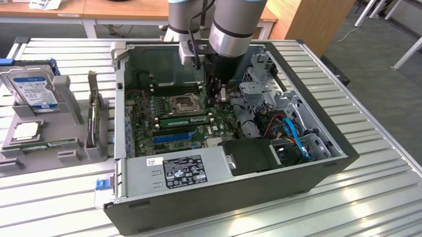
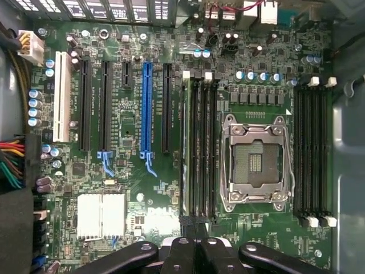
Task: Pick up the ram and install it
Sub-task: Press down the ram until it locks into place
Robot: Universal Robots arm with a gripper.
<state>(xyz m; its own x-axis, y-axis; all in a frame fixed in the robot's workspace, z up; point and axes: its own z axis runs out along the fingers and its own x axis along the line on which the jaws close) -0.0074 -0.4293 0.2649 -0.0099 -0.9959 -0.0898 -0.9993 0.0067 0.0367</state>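
Seemingly already seated, the ram (image 1: 187, 120) stands on edge in a memory slot just beside the CPU socket (image 1: 183, 103), on the socket's near side in the exterior view. Whether its latches have caught is hard to tell. It looks light, stiff and thin, and fragile at its chips and contacts, so I judge it best held by the long top edge or the short ends, never flexed. The gripper (image 1: 221, 98), fingers together and clamped on nothing, hangs over the slot's end toward the exterior view's right, inside the open case (image 1: 264, 195).
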